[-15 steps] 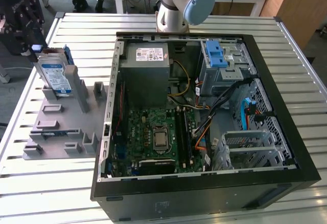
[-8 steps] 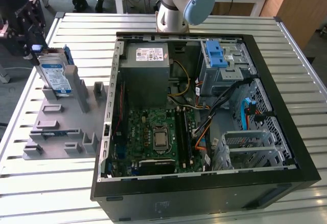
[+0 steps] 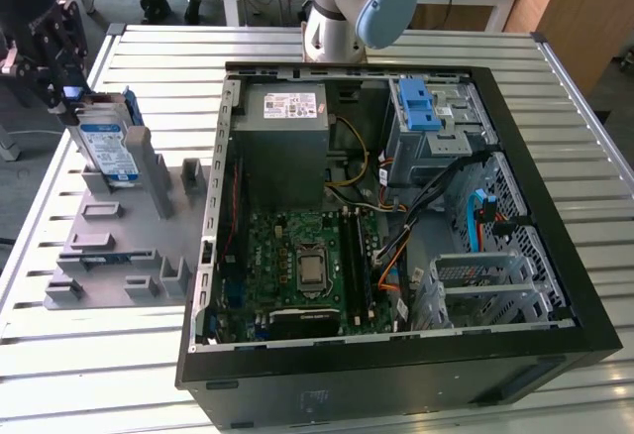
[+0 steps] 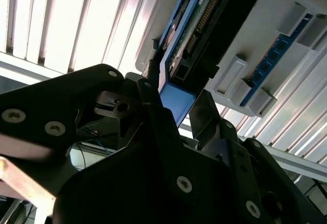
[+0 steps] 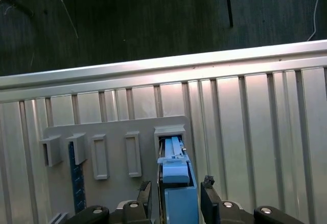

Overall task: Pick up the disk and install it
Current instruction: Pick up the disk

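The disk (image 3: 109, 152) stands on edge in a slot of the grey holder (image 3: 109, 246) on the slatted table, at the exterior view's left. Its white-and-blue label faces the camera, and blue carrier strips run along its sides. My gripper (image 3: 69, 107) hangs over its top corner. In both wrist views the black fingers straddle the disk's blue carrier (image 5: 176, 183) (image 4: 176, 104). One finger (image 5: 146, 193) and the other finger (image 5: 208, 189) stand on either side with thin dark gaps, so the gripper (image 5: 177, 191) (image 4: 176, 106) looks open around it.
The open computer case (image 3: 584, 295) lies right of the holder, with the grey drive cage and its blue handle (image 3: 426, 107) at the back right and the power supply (image 3: 282, 147) at the back left. A blue memory stick (image 5: 76, 178) sits in another holder slot. The arm's base (image 3: 347, 8) stands behind the case.
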`<state>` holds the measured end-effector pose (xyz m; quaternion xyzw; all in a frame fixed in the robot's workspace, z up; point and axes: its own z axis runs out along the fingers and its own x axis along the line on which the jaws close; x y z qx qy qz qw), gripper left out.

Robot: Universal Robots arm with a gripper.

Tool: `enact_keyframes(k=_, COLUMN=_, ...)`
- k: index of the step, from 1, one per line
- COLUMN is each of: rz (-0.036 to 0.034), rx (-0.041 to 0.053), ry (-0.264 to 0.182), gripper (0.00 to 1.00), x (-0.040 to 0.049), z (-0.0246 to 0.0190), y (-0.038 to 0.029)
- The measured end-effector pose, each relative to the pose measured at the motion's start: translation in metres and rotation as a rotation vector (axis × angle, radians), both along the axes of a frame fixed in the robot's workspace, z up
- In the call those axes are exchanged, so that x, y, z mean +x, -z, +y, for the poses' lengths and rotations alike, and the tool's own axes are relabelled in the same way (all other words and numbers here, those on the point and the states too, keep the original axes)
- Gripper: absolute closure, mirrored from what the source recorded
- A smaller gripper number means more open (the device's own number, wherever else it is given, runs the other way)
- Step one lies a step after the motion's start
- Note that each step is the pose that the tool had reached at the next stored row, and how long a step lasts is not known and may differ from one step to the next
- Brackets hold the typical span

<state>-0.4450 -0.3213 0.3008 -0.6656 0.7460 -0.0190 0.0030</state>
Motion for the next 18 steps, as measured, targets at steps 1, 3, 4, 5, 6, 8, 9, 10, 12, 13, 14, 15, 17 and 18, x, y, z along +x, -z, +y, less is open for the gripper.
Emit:
enact_keyframes(k=1, rz=-0.0001, rx=0.0001, ry=-0.006, gripper=0.49, x=0.0000, z=0.0000, y=0.0005)
enact_keyframes(k=3, rz=0.0003, rx=0.0000, ry=-0.014, gripper=0.49, x=-0.0002, z=0.0000, y=0.0020)
enact_keyframes(k=4, rz=0.0003, rx=0.0001, ry=-0.014, gripper=0.49, x=-0.0002, z=0.0000, y=0.0031)
enact_keyframes(k=5, rz=0.0005, rx=0.0000, ry=-0.014, gripper=0.49, x=-0.0003, z=0.0000, y=0.0041)
enact_keyframes(k=6, rz=0.0006, rx=0.0000, ry=-0.014, gripper=0.49, x=-0.0004, z=0.0000, y=0.0052)
enact_keyframes(k=8, rz=0.0009, rx=0.0000, ry=-0.014, gripper=0.49, x=-0.0004, z=0.0000, y=0.0071)
enact_keyframes(k=9, rz=0.0010, rx=0.0000, ry=-0.014, gripper=0.49, x=-0.0006, z=0.0000, y=0.0076)
enact_keyframes(k=10, rz=0.0010, rx=0.0000, ry=-0.014, gripper=0.49, x=-0.0008, z=0.0000, y=0.0080)
enact_keyframes(k=12, rz=0.0012, rx=-0.0001, ry=-0.015, gripper=0.49, x=-0.0011, z=0.0000, y=0.0084)
enact_keyframes(k=13, rz=0.0010, rx=0.0000, ry=-0.015, gripper=0.49, x=-0.0011, z=0.0000, y=0.0087)
enact_keyframes(k=14, rz=0.0010, rx=0.0000, ry=-0.015, gripper=0.49, x=-0.0012, z=0.0000, y=0.0090)
enact_keyframes(k=15, rz=0.0010, rx=0.0000, ry=-0.015, gripper=0.49, x=-0.0012, z=0.0000, y=0.0092)
enact_keyframes(k=17, rz=0.0010, rx=0.0000, ry=-0.015, gripper=0.58, x=-0.0012, z=0.0000, y=0.0096)
enact_keyframes(k=18, rz=0.0009, rx=0.0000, ry=-0.015, gripper=0.58, x=-0.0013, z=0.0000, y=0.0098)
